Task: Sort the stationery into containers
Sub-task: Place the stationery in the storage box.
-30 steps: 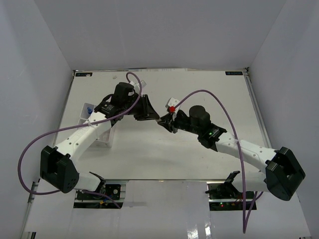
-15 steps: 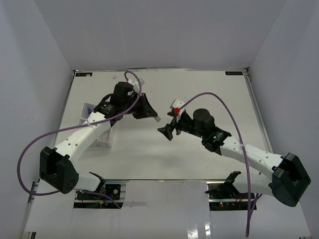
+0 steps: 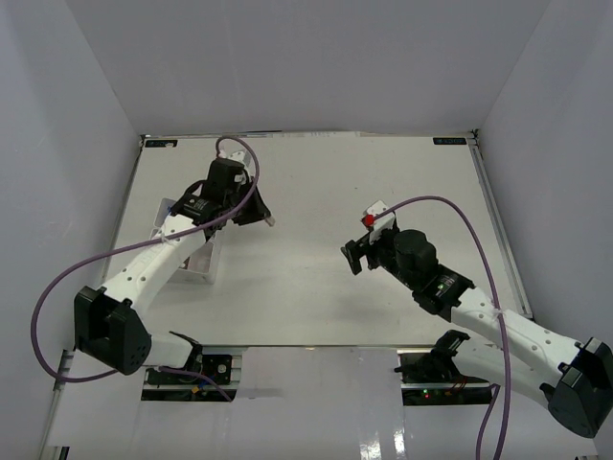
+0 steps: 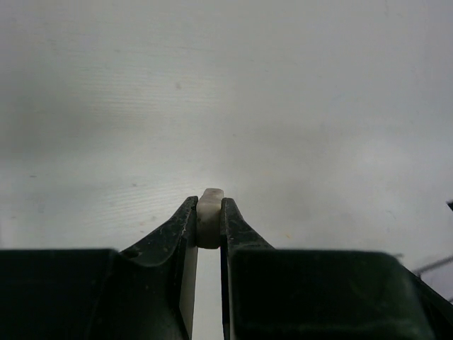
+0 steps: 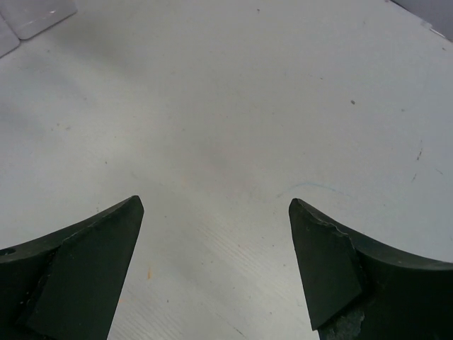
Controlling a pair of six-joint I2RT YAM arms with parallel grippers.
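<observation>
— Where does your left claw (image 4: 209, 225) stand?

— Clamped shut on a small pale block (image 4: 210, 200), pinched right at the fingertips. Only the block's top edge pokes out, so it may be the tan one; you can't be sure from this angle.

— And outward from there?

— From above, your claw and the block hang over the table (image 3: 316, 182), just to the right of the white organizer tray (image 3: 203, 273), which sits partly under your left forearm.

— Your right claw (image 5: 216, 219)?

— Its jaws are spread wide above bare tabletop, right of centre and well apart from the tray.
</observation>
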